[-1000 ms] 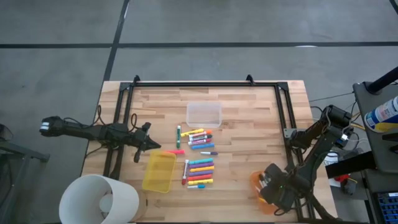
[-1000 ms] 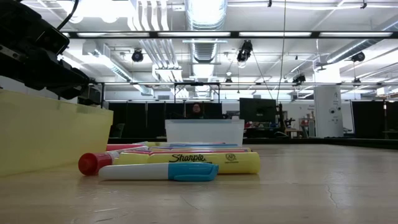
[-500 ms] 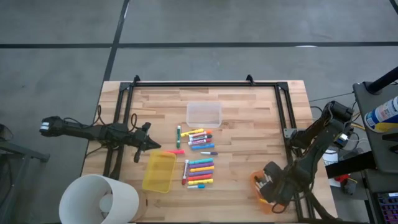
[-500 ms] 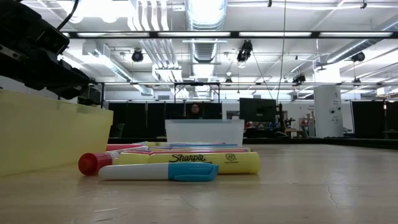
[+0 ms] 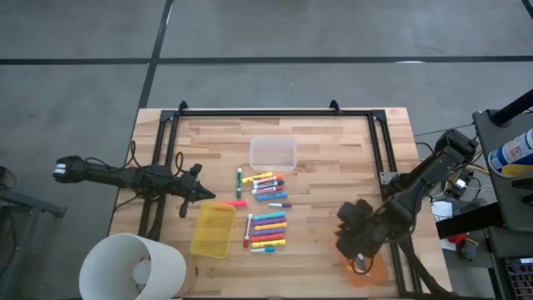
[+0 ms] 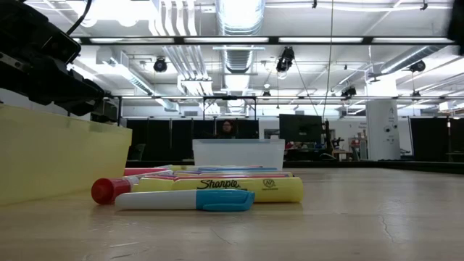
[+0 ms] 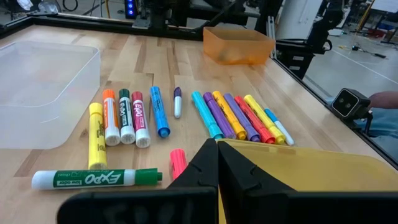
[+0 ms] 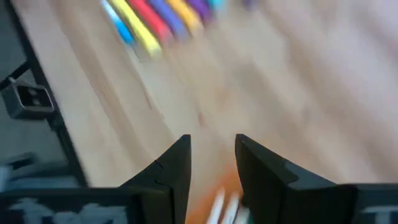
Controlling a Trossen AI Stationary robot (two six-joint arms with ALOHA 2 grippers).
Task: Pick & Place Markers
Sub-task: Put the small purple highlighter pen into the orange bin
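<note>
Right gripper (image 8: pixel 211 163) stood over the table just above the orange bin (image 5: pixel 364 271), on the side of the bin toward the markers (image 5: pixel 266 232). Its own wrist camera showed the two fingers (image 8: pixel 171 168) parted with a gap between them and nothing in the gap, so I logged it as released and empty. Beneath the fingers that view caught the bin's orange and something pale and stick-like in it, which I took for markers already dropped; too blurred to be sure.

Left gripper (image 7: pixel 216 163) sat clenched shut, empty, parked at the yellow bin (image 5: pixel 212 230), by its corner away from the orange bin. I judged it was simply waiting out of the way.

The markers lay in two loose groups on the wood, well apart from the orange bin: one row beside the yellow bin, another between that row and the clear bin (image 5: pixel 273 153). Laid side by side, they should be easy to take one at a time.

The overhead view gave the whole layout, but the arm covered most of the orange bin. The left wrist view showed that bin's far wall plainly. The table-level view showed markers, the clear bin behind, and the yellow bin and left arm at the left, not the right gripper.
</note>
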